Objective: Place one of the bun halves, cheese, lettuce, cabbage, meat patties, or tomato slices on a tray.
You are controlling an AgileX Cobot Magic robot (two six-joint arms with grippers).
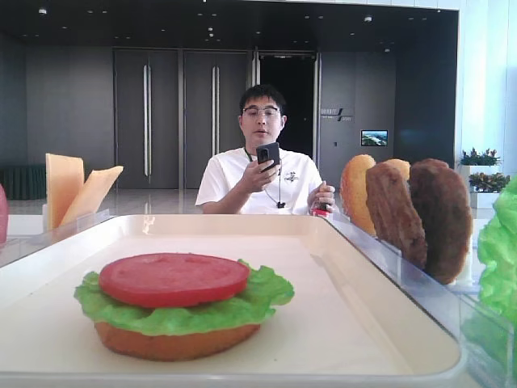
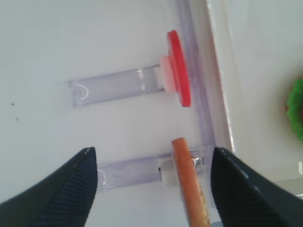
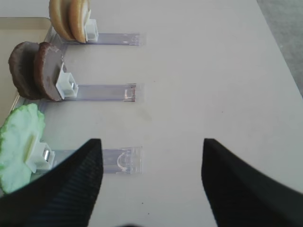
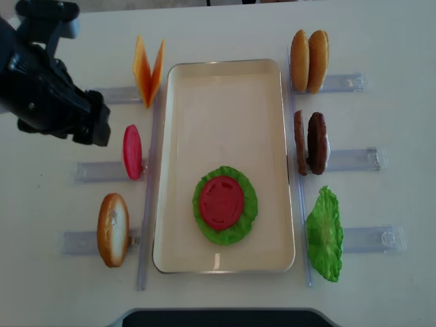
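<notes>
The cream tray [image 4: 225, 82] holds a stack of bun half [image 1: 174, 343], lettuce [image 4: 201, 225] and tomato slice [image 4: 221, 202]. My left gripper [image 2: 154, 150] hangs open over the left-hand holders. A bun half [image 2: 189, 184] stands edge-on between its fingers, nearer the right one, touching neither. A second tomato slice [image 2: 179, 68] stands just beyond. My right gripper [image 3: 151, 142] is open and empty above bare table, beside the end of the lettuce [image 3: 19, 142] holder. Meat patties [image 3: 35, 71] and bun halves [image 3: 70, 19] stand further along.
Clear plastic holders [image 4: 354, 160] stick out on both sides of the tray, with long clear rails [image 4: 146, 204] along its edges. A lone bun half [image 4: 112, 228] stands at front left. The black left arm [image 4: 48, 88] fills the upper left. A seated person [image 1: 262, 162] faces the table.
</notes>
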